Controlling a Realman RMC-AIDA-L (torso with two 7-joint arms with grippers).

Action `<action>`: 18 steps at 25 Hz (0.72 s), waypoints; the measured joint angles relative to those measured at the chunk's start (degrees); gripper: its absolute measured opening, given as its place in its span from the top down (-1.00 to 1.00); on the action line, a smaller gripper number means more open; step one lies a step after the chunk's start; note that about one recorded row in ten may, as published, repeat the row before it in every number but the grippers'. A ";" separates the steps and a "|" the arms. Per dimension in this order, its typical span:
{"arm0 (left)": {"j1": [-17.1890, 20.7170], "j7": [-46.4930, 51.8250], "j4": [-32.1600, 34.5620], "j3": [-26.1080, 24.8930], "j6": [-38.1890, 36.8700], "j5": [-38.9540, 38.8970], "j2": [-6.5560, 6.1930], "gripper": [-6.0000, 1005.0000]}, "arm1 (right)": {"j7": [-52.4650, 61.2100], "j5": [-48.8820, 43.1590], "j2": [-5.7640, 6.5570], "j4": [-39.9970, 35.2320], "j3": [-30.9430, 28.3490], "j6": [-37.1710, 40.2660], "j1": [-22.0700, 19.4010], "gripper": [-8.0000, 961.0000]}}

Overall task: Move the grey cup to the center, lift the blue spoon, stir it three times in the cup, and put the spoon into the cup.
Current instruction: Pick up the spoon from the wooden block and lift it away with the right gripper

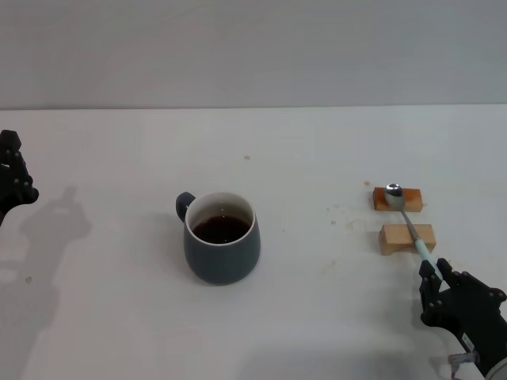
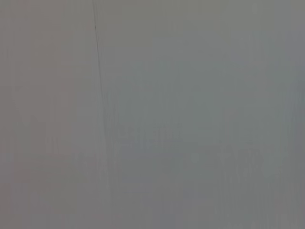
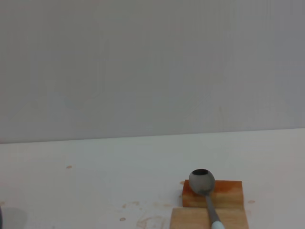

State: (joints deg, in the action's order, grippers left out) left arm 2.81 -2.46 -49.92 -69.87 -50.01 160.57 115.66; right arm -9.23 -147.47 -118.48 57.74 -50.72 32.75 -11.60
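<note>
Now | blue spoon (image 1: 408,219) on blocks (image 1: 406,238), handle tip at right fingers (image 1: 437,279) | finger state unclear

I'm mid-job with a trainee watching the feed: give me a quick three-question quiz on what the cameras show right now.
1. True or false: the blue spoon lies across two wooden blocks.
2. Which gripper is at the spoon's handle end: A) left gripper, B) right gripper?
3. What is inside the grey cup?

Key:
1. True; its bowl sits on the farther block.
2. B; the left one is at the table's far left edge.
3. Dark brown liquid; no spoon yet.
</note>
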 joint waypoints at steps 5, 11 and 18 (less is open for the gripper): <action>-0.10 0.00 0.00 0.00 0.00 0.00 0.00 0.99 | 0.01 0.00 0.00 0.13 -0.23 -0.03 0.09 0.65; -0.39 0.00 0.31 -0.07 0.08 0.01 0.00 0.99 | -0.08 -0.48 0.31 2.00 -0.34 -0.46 -0.15 0.66; -0.60 0.00 0.46 -0.47 1.35 0.01 0.09 0.99 | -5.58 -0.56 0.63 9.33 -1.53 -5.34 -2.63 0.66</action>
State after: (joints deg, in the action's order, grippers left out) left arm 2.21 -2.46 -49.46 -70.34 -48.65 160.59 115.75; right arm -14.81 -148.03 -117.84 67.07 -52.26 27.42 -14.24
